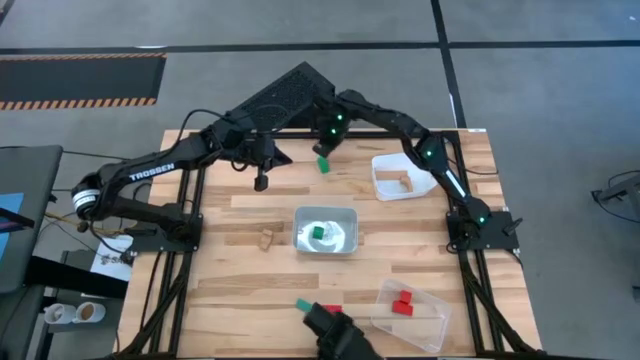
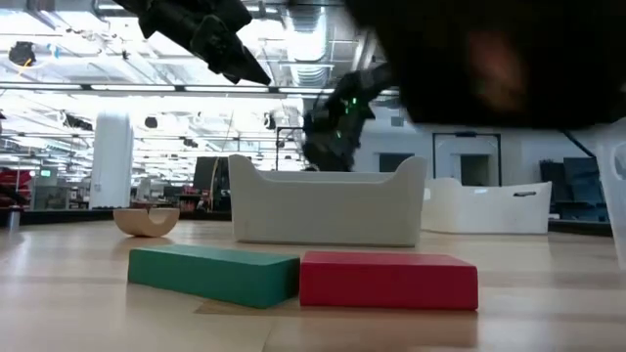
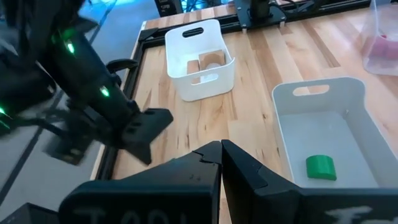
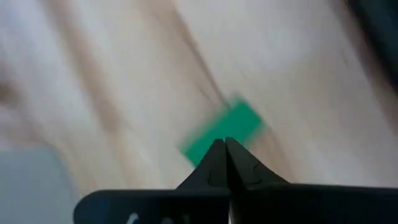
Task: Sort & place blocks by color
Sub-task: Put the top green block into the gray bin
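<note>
Looking left to right across the table: the left gripper (image 1: 261, 181) hangs over the far-left part of the table w/ its fingers pressed together and nothing between them, prob just parked out of the way. Near it, a plain wood arch block (image 1: 266, 239) still lies loose on the table just left of the middle tray (image 1: 349, 216), which already has a green block (image 1: 318, 232) in it, so that's the green bin. At the near edge a flat green block (image 2: 213, 273) and a red block (image 2: 388, 280) lie touching, both unsorted. Right gripper (image 1: 322, 151) is at the far middle, right above another green block (image 1: 323, 165); fingertips look closed, tho I can't tell if they actually pinch it. Further right, the white tray (image 1: 386, 187) holds wood pieces, and the clear tray (image 1: 432, 320) near right has the reds. I'd say roughly halfway done.
</note>
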